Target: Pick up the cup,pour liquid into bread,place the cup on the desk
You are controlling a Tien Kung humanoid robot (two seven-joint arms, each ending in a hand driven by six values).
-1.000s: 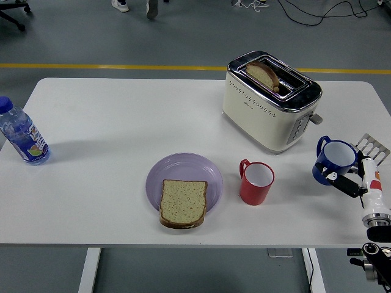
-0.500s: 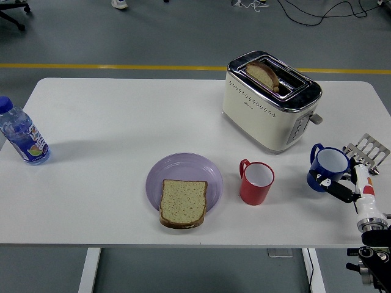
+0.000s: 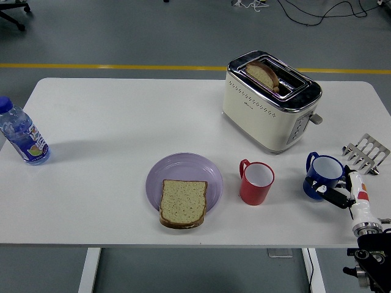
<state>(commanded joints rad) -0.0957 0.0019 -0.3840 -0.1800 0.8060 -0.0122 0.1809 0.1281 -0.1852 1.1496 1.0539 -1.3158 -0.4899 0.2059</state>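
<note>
The right hand [image 3: 342,194] grips the blue cup [image 3: 322,176] at the table's [image 3: 110,122] right near edge, beside the red cup [image 3: 256,182]. Fingers partly hidden; arm cut off. Bread [image 3: 182,202] overhangs the purple plate [image 3: 183,171].

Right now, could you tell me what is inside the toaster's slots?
One slice of bread stands in the toaster, its browned top poking up above the slot. Its lower part is hidden inside the slot, and any second slice cannot be made out.

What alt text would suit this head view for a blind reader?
The robot's right hand grips a blue cup at the white table's right side, beside a red cup, bread on a purple plate and a toaster.
</note>
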